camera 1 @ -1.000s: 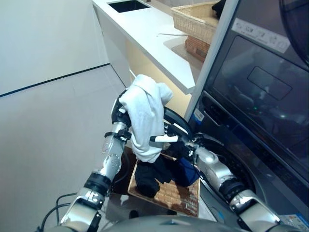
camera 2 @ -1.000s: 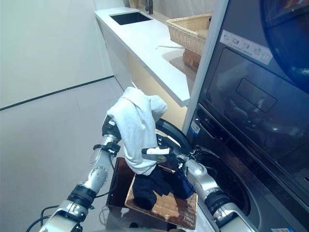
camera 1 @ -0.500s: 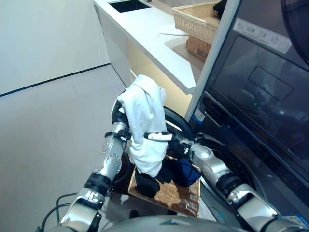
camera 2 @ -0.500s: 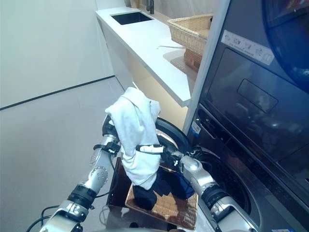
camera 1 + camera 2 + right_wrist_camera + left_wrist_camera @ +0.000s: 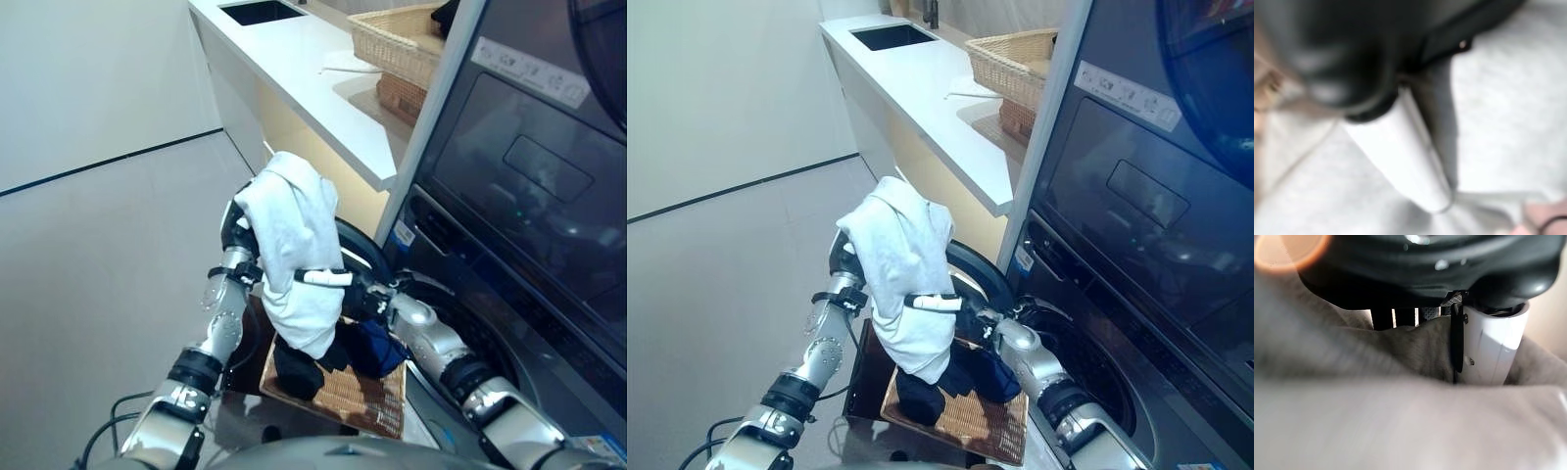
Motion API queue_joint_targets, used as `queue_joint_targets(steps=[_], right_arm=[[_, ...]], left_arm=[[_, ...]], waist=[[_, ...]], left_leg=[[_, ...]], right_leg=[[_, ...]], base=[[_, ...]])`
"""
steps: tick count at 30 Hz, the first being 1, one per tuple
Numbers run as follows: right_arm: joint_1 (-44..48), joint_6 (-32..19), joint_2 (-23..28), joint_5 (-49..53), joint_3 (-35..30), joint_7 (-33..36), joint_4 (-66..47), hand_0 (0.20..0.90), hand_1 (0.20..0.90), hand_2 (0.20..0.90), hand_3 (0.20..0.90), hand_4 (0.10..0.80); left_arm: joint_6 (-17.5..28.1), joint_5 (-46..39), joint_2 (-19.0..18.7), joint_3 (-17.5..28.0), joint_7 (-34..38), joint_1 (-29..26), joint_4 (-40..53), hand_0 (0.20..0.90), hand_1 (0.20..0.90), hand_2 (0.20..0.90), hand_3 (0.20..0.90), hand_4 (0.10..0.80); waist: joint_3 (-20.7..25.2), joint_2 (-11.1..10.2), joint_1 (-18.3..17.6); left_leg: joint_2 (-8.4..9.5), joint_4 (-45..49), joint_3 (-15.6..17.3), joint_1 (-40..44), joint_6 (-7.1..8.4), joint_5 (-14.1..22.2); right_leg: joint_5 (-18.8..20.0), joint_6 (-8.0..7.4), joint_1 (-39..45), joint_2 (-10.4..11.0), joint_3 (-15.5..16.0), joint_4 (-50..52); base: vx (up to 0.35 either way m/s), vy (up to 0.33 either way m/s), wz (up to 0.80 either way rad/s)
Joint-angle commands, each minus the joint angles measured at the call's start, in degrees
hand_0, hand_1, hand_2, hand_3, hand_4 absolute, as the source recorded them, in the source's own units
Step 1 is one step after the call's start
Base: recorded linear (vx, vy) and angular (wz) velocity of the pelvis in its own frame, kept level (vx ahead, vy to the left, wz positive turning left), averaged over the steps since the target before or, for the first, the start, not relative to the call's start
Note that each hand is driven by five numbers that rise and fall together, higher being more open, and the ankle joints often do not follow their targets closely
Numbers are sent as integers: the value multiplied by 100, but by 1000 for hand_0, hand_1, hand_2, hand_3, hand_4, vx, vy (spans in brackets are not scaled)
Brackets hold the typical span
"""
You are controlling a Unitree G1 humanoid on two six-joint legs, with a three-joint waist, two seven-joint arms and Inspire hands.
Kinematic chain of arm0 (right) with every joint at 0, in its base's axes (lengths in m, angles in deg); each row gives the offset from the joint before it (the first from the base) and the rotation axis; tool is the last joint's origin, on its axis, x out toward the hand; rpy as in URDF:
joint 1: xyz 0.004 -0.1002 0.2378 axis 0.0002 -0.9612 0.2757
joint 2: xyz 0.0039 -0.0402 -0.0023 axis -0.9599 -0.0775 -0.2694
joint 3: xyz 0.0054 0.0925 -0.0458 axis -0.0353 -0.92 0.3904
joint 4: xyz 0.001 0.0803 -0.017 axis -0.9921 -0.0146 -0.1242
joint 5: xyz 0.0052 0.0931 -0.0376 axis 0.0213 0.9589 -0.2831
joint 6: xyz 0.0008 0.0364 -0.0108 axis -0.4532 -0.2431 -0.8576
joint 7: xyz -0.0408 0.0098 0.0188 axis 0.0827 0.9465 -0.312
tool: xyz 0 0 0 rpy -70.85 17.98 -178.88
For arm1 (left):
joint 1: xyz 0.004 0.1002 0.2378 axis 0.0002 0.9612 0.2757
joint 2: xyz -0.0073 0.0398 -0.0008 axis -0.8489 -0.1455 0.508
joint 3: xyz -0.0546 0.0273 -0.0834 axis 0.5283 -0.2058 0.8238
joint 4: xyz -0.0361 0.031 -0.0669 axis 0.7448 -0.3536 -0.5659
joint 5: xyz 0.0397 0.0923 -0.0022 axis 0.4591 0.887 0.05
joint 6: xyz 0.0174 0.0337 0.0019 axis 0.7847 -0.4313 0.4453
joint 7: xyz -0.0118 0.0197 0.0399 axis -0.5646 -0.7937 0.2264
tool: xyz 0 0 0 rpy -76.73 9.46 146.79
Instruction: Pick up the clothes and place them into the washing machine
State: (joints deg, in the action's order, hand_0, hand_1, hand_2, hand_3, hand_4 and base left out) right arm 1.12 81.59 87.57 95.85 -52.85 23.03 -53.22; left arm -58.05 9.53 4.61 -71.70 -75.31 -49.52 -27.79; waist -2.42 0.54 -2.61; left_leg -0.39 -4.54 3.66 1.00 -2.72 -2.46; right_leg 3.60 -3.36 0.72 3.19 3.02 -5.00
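Left hand (image 5: 238,231) grips white garment (image 5: 291,245), right hand (image 5: 345,284) pinches its front (fingers partly hidden); swing right to drum opening (image 5: 490,348), keeping hem clear.

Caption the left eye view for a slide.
Left hand lifts a white garment above the wicker tray of dark clothes; right hand touches it beside the washing machine.

Grey tiled floor (image 5: 98,225), with a flat woven basket (image 5: 348,397) set on a dark stand by the washing machine (image 5: 509,245), dark clothes (image 5: 333,354) heaped inside. White counter (image 5: 921,83) alongside, bearing a wicker basket (image 5: 1014,59) and a sunken sink (image 5: 892,36).
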Motion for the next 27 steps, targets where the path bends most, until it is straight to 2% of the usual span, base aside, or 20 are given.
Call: queue_joint_targets(steps=[1,6,12,14,17,21,27], right_arm=[[33,-666,-444,998,-968,-137,-525,200,200,200,200,300],[-205,-1054,-637,1451,-1626,188,-639,200,200,200,200,300],[-313,-1437,-708,1064,-1965,794,-791,200,200,200,200,300],[-285,-1605,-758,688,-2006,1225,-934,200,200,200,200,300],[-266,-1714,-838,528,-2009,1484,-1015,200,200,200,200,300],[-257,-1613,-755,-495,-1776,2015,-1122,200,200,200,200,300],[-190,-1528,-769,-1187,-1621,2532,-1074,200,200,200,200,300]], left_arm=[[631,214,-89,242,0,-812,-549,200,200,200,200,300],[678,263,-114,393,101,-574,-559,200,200,200,200,300],[681,263,-107,364,171,-353,-460,200,200,200,200,300],[656,234,-57,250,175,-288,-315,200,200,200,200,300],[658,221,-41,190,213,-252,-183,200,200,200,200,300],[615,225,-50,42,240,-196,125,200,200,200,200,300],[555,169,-34,-155,301,-201,485,200,200,200,200,300]], waist=[[732,-274,36],[742,-256,-8],[736,-234,-27],[721,-226,-29],[704,-217,-30],[677,-212,-17],[636,-201,-10]], left_leg=[[-11,91,-25,101,300,457],[-13,92,-13,119,298,474],[-13,94,10,127,295,486],[-11,92,19,126,293,482],[-7,95,19,113,285,481],[-4,99,28,88,279,469],[1,102,24,81,270,463]], right_leg=[[-329,-176,96,117,154,31],[-338,-178,101,114,149,30],[-334,-178,99,123,138,43],[-326,-178,92,122,130,50],[-326,-175,74,121,125,60],[-313,-171,39,122,129,71],[-301,-164,28,120,115,77]], base=[[0,0,0],[0,0,0],[0,0,0],[0,0,0],[0,0,0],[0,0,0],[0,0,0]])
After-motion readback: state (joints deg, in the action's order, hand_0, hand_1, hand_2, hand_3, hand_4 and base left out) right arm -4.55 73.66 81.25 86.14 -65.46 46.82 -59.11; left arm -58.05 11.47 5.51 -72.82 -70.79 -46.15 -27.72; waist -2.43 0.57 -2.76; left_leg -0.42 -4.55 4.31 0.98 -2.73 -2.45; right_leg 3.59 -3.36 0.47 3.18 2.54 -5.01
